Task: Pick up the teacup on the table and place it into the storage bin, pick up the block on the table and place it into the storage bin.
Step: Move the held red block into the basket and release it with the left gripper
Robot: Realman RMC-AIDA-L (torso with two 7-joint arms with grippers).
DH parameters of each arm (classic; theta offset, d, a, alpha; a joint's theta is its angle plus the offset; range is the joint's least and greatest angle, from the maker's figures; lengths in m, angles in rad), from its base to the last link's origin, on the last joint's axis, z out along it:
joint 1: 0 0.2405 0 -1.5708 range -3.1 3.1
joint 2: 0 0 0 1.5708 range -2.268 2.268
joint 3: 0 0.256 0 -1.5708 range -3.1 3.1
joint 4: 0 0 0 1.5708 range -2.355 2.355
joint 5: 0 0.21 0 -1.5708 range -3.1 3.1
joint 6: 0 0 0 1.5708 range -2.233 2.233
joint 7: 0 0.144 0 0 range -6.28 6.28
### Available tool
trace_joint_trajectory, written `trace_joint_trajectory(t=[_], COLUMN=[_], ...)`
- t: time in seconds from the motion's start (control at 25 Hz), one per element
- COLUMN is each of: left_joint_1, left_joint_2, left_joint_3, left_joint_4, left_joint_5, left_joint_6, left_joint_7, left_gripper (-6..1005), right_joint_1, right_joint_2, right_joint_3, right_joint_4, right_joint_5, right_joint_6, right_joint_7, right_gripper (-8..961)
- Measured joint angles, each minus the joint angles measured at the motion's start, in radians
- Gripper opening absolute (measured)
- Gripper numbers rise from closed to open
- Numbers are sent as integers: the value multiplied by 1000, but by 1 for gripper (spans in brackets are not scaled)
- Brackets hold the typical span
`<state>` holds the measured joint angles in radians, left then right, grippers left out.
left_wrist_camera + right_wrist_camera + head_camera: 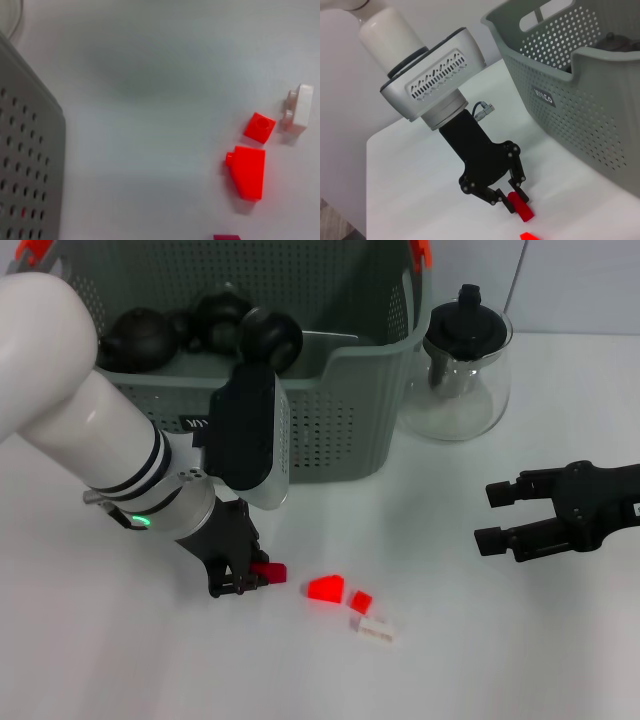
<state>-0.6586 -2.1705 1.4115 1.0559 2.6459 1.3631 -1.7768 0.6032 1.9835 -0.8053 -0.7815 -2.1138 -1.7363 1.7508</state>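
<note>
A dark red block [271, 572] lies on the white table, and my left gripper [250, 578] is down at table level, shut on its end. The right wrist view shows those fingers [496, 196] clamped around the same dark red block [521, 209]. Beside it lie a bright red sloped block [326, 589], a small red block [360, 601] and a white block [372, 629]. The grey-green storage bin [350, 410] stands behind my left arm with dark round vessels [140, 336] inside. I cannot pick out a teacup. My right gripper [487, 516] hovers open at the right.
A glass teapot with a black lid [465, 365] stands right of the bin. The left wrist view shows the bin wall [25, 150], the bright red block [248, 172], the small red block [260, 127] and the white block [300, 110].
</note>
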Motion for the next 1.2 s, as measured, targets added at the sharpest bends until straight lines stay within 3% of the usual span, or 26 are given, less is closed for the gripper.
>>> trace_joint_trajectory(t=[0.12,0.24,0.32,0.48,0.56,0.64,0.76,0.84,1.04,1.2], left_joint_1=[1,22,41,44,28,1,-42,-73,-148,-181], left_joint_2=[0,0,0,8,28,65,114,132,141,141], left_joint_3=[-1,-59,-164,-456,-582,-666,-682,-662,-614,-561], left_joint_4=[12,113,208,350,386,396,367,319,155,51], left_joint_5=[1,-45,-143,-391,-479,-531,-524,-458,-277,-220], left_joint_6=[12,114,240,444,485,476,382,277,57,-39], left_joint_7=[-24,-75,-107,-244,-310,-372,-435,-476,-507,-508], left_gripper=[178,186,191,202,207,212,220,226,239,250], right_joint_1=[0,1,3,3,3,3,4,4,7,6], right_joint_2=[0,-2,-3,-5,-6,-7,-8,-8,-7,-7], right_joint_3=[0,0,0,0,1,1,2,1,-4,-3], right_joint_4=[-2,-3,-4,-5,-5,-3,-2,-2,0,-1], right_joint_5=[0,0,0,0,0,0,0,0,0,0], right_joint_6=[-1,-1,-3,-3,-3,-2,-2,-2,1,-3], right_joint_7=[0,-1,-1,-1,-1,-2,-3,-4,-4,-1], right_gripper=[923,922,922,922,922,923,924,924,923,923])
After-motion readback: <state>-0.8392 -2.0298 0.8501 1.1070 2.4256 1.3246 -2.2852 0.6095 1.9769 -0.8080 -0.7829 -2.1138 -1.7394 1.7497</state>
